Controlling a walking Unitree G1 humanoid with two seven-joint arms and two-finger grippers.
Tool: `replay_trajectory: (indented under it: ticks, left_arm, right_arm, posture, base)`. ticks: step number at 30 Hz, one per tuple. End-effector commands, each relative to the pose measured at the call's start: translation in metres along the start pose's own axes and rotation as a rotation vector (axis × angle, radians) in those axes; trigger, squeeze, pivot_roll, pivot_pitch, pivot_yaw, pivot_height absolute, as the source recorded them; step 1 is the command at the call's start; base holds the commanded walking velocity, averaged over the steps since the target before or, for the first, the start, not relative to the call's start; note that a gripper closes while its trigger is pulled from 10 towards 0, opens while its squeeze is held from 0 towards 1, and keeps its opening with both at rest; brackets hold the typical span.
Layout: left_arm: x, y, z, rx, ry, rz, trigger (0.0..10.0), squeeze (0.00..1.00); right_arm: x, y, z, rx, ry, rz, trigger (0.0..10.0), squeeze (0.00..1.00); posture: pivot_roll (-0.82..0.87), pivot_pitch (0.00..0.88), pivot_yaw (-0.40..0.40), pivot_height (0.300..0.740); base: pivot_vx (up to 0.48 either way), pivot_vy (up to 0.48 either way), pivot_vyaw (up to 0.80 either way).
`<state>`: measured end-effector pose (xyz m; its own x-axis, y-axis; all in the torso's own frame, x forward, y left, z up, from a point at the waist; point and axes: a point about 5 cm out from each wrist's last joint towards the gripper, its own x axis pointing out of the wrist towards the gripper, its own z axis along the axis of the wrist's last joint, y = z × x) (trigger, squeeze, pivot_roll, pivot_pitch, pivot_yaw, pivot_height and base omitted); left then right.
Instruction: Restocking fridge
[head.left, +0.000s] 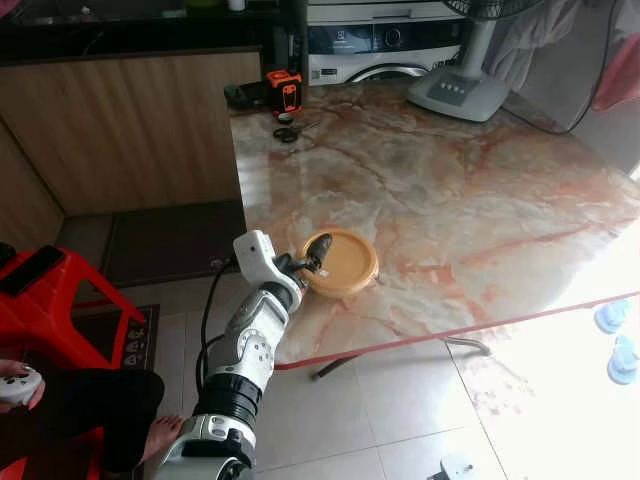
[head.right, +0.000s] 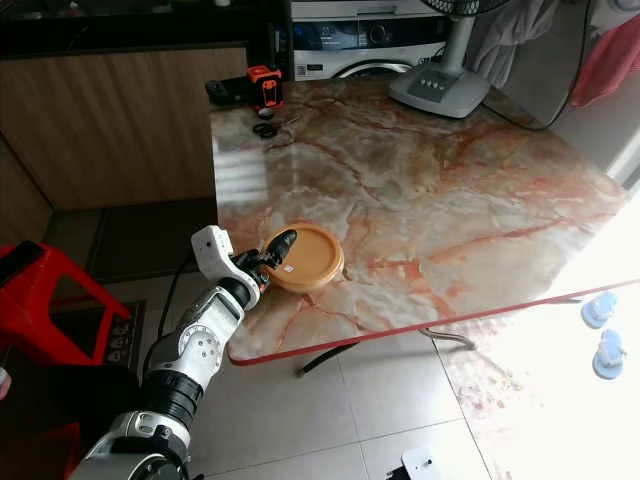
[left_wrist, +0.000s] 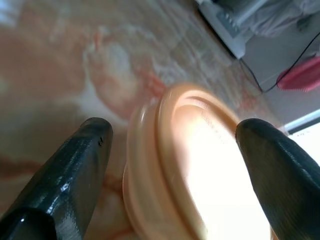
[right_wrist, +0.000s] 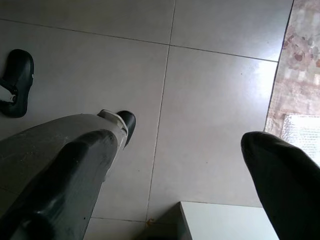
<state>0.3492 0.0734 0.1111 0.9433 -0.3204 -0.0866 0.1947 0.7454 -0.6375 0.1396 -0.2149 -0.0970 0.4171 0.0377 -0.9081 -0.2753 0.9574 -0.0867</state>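
A round orange lidded container (head.left: 345, 262) lies flat on the marble table (head.left: 450, 180), close to its near left corner. My left gripper (head.left: 312, 255) reaches in from the table's edge and is at the container's left rim. In the left wrist view the container (left_wrist: 195, 160) lies between the two black fingers (left_wrist: 85, 160), which are spread wide, so the left gripper (left_wrist: 175, 127) is open. My right gripper (right_wrist: 177, 140) hangs idle over the tiled floor, open and holding nothing.
A fan base (head.left: 460, 92), an orange-black tool (head.left: 285, 92) and scissors (head.left: 288, 132) sit at the table's far end. A red stool (head.left: 60, 290) and a person's foot (head.left: 160, 435) are on my left. Blue slippers (head.left: 612, 315) lie on the floor at the right.
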Motion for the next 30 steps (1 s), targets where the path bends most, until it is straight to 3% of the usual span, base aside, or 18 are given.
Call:
replay_trajectory:
  ticks: [1,30]
  left_arm:
    - [0.0020,-0.0031,-0.0033,0.010,0.023,-0.016,10.0,0.00]
    - [0.0085,-0.0074,-0.0089,0.098,0.047,-0.035,10.0,0.00]
  right_arm:
    - [-0.0004,-0.0001,-0.0026,0.013,0.004,-0.001,10.0,0.00]
    - [-0.0003,-0.0003,-0.0029,0.012,0.009,-0.008,10.0,0.00]
  posture:
    - [-0.09,0.037,-0.037,0.740]
    - [-0.11,0.034,-0.035,0.740]
  base:
    - [0.000,0.000,0.00]
    - [0.000,0.000,0.00]
